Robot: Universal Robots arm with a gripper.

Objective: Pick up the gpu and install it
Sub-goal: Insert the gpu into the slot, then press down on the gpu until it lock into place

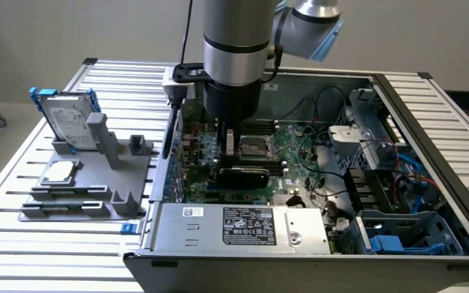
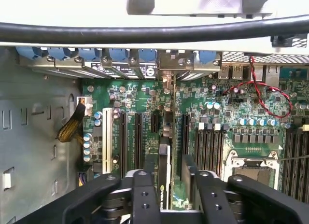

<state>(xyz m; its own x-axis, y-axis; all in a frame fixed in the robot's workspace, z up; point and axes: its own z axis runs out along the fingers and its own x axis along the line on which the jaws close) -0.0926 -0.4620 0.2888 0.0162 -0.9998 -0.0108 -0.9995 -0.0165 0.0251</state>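
two fingers (image 2: 145,195) sit spread astride the edge-on gpu (image 2: 164,166) in wrist view; ext. view shows its shroud (image 1: 241,177) over mobo (image 1: 295,152)

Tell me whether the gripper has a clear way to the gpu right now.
Probably yes. The gripper is down inside the case right over the gpu, which stands edge-on among the motherboard slots. One finger is on each side of it, and nothing lies between.

Silver-grey arm (image 1: 234,24) with black bands (pale blue joint cap (image 1: 329,46)); black cable (image 2: 145,34); black screw-studded hand (image 2: 171,175)
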